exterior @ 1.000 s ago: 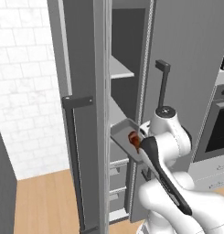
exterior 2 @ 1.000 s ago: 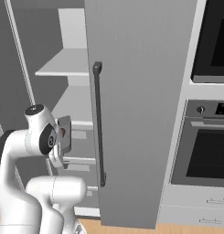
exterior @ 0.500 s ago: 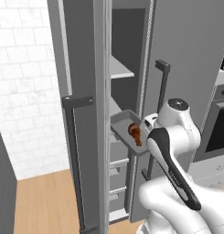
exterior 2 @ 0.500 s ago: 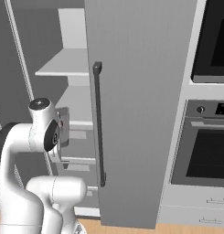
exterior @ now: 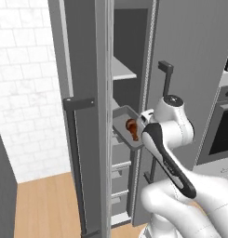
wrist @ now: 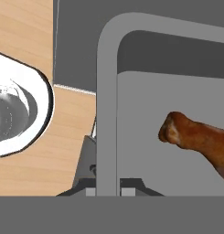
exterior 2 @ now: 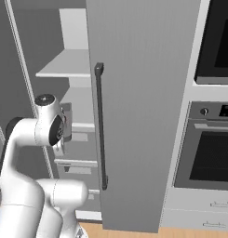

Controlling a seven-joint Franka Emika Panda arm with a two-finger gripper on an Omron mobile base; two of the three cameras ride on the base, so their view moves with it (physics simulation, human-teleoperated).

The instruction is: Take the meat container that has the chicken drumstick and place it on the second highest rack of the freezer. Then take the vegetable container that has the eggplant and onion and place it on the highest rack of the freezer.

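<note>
Grey meat container [exterior: 126, 122] pinched in claw [wrist: 107, 185], one chicken drumstick [exterior: 132, 128], freezer [exterior: 134, 60] open

The meat container [exterior: 125, 114] is plain grey; the chicken drumstick [wrist: 202, 140] is brown-orange. The freezer [exterior 2: 138, 93] is grey with a dark handle [exterior 2: 101, 125].

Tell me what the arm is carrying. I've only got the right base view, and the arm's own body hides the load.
Observer: In the left base view it's a grey tray with the chicken drumstick lying in it.
Operator: Confirm the grip.
Observer: In the hand view the gripper is shut on the tray's rim.
Operator: Give me its height against the shelves.
Observer: The left base view puts it below the highest rack, at the opening of the freezer.
</note>
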